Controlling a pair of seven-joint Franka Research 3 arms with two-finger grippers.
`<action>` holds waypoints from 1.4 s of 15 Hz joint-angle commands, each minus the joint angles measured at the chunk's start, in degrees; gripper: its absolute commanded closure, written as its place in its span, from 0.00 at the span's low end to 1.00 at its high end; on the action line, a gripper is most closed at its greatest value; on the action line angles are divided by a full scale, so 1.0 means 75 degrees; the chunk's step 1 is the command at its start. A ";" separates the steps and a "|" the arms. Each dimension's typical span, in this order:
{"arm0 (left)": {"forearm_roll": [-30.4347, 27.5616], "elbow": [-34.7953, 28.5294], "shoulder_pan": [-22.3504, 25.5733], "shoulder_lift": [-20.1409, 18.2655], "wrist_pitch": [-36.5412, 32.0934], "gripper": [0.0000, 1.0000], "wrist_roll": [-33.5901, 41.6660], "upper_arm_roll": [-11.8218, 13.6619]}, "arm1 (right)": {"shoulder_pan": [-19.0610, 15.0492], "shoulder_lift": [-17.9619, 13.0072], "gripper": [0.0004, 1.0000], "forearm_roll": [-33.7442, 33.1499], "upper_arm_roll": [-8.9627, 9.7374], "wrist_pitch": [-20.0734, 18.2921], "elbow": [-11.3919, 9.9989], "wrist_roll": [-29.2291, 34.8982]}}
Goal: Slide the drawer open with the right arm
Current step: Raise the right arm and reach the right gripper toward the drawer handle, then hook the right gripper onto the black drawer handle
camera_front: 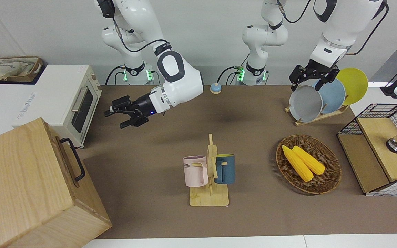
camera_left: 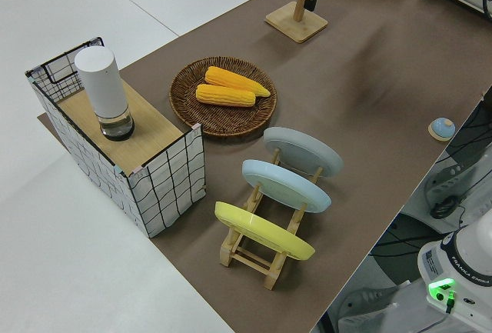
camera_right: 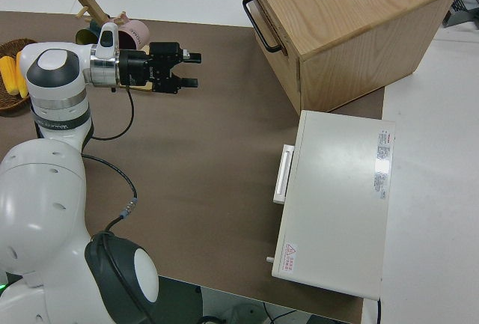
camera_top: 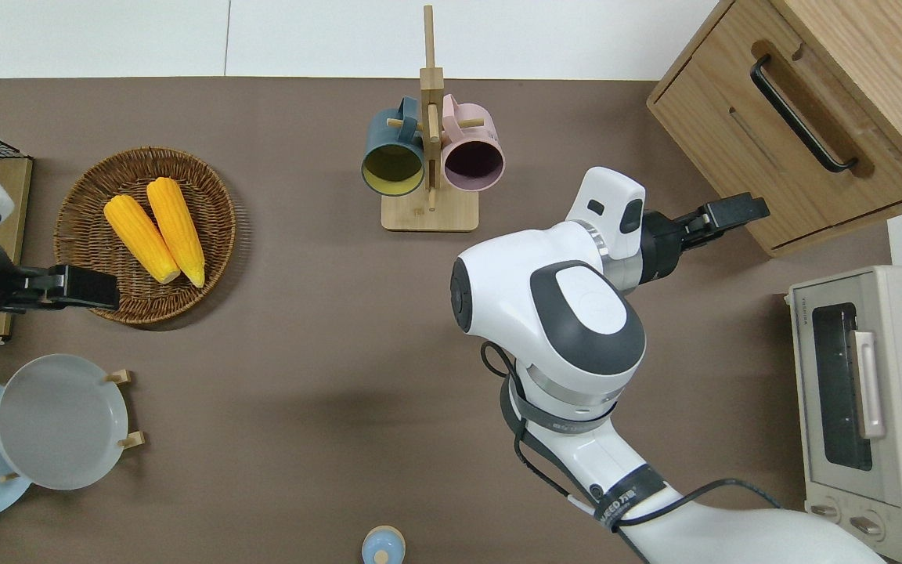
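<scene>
The drawer (camera_top: pixel 772 149) is the wide top drawer of the big pale wood box at the right arm's end of the table, and it is closed. Its black bar handle (camera_top: pixel 799 113) also shows in the front view (camera_front: pixel 73 159) and the right side view (camera_right: pixel 258 21). My right gripper (camera_top: pixel 756 208) is open and empty, with its fingers pointing at the box. It hangs over the brown mat close to the drawer front's lower corner, apart from the handle. It also shows in the front view (camera_front: pixel 114 119) and the right side view (camera_right: pixel 193 70). My left arm is parked, its gripper (camera_front: pixel 310 81) open.
A white toaster oven (camera_top: pixel 866 407) stands beside the wood box, nearer to the robots. A mug rack (camera_top: pixel 429 164) with a pink and a blue mug stands mid-table. A basket of corn (camera_top: pixel 146 231), a plate rack (camera_front: pixel 319 100) and a wire-grid box (camera_front: pixel 381 148) are at the left arm's end.
</scene>
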 commanded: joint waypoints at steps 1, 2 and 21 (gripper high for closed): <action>0.0097 0.0016 -0.0028 -0.0063 -0.0110 0.00 0.0011 0.0028 | 0.0025 0.0193 0.02 -0.0749 -0.0259 0.0230 -0.0002 0.0239; 0.0097 0.0016 -0.0028 -0.0063 -0.0110 0.00 0.0011 0.0028 | 0.0025 0.0205 0.02 -0.0890 -0.0353 0.0347 -0.0002 0.0227; 0.0097 0.0016 -0.0028 -0.0063 -0.0110 0.00 0.0011 0.0028 | 0.0025 0.0392 0.05 -0.2004 -0.1853 0.2433 -0.0014 0.0168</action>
